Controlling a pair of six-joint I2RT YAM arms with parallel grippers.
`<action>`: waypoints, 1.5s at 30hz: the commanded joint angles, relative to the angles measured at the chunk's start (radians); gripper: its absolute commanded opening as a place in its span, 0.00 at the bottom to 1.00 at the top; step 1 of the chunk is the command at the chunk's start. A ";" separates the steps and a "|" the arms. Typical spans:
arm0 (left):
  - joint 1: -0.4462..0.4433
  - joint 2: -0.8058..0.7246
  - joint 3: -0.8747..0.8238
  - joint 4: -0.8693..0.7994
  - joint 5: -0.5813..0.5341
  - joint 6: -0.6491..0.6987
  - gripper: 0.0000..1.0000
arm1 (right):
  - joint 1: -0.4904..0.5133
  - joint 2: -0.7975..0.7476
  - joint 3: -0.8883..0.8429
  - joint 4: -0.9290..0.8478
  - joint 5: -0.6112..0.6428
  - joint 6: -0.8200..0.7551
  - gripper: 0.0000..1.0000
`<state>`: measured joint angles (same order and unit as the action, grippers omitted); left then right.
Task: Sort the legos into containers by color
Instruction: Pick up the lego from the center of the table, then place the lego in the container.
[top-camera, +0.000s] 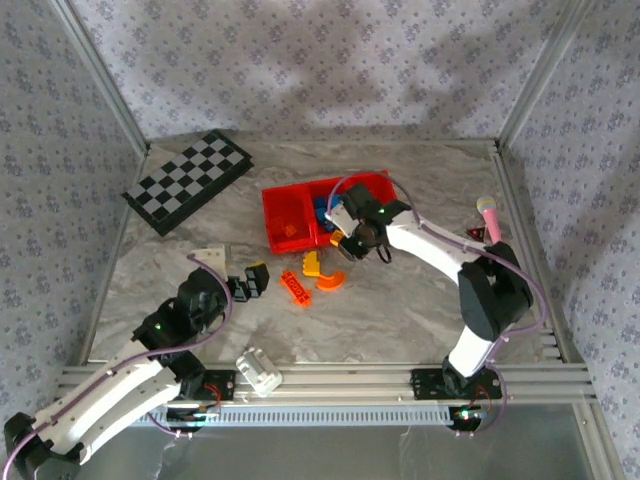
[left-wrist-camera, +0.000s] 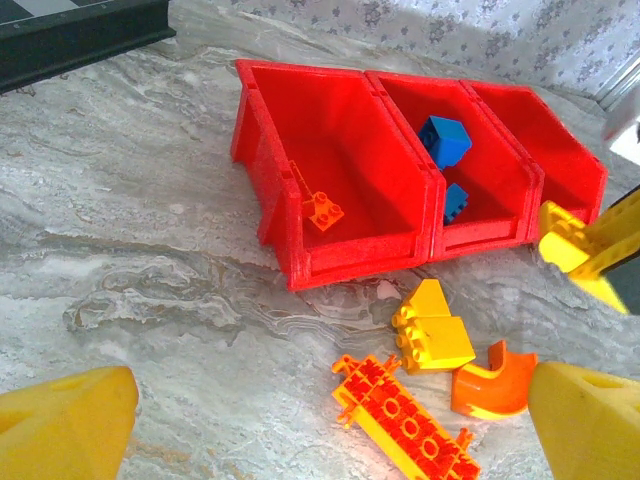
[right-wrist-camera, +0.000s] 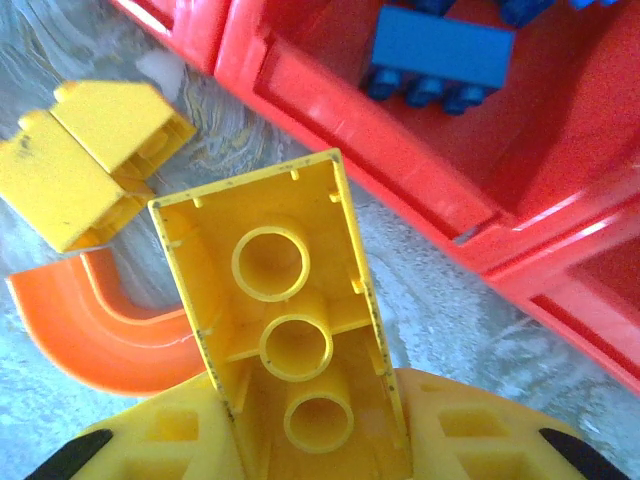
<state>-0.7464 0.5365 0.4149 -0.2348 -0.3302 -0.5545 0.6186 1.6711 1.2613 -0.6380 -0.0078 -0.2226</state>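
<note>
**A:** Marbled worktop (top-camera: 400, 310), red tray (left-wrist-camera: 350, 262) toward the back. Where's the right tool (top-camera: 347, 240)?

**B:** Just in front of the tray, clamped on one end of a yellow brick (right-wrist-camera: 285, 320), probably so the long body sticks out clear for release.

**A:** Which compartment?

**B:** Blue bricks (left-wrist-camera: 445, 140) lie in the middle one and a small orange piece (left-wrist-camera: 322, 210) in the left. I'd judge the right one.

**A:** Left tool (top-camera: 248, 282)?

**B:** Spread wide, gripping nothing, facing the loose orange plate (left-wrist-camera: 405, 420).

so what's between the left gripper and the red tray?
In the left wrist view: an orange studded plate, a yellow brick and an orange curved piece, loose on the table.
</note>
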 joint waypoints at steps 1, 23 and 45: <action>-0.001 -0.009 -0.001 0.015 -0.010 -0.016 1.00 | -0.049 -0.061 0.041 -0.052 -0.035 0.035 0.34; -0.001 -0.005 0.003 -0.014 0.031 -0.023 1.00 | -0.287 0.402 0.615 -0.268 0.059 0.078 0.34; -0.010 0.048 0.014 0.044 0.147 0.056 1.00 | -0.301 0.504 0.698 -0.343 0.005 0.145 0.51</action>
<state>-0.7475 0.5842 0.4038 -0.2234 -0.1944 -0.5209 0.3229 2.1761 1.9381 -0.9459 0.0147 -0.1089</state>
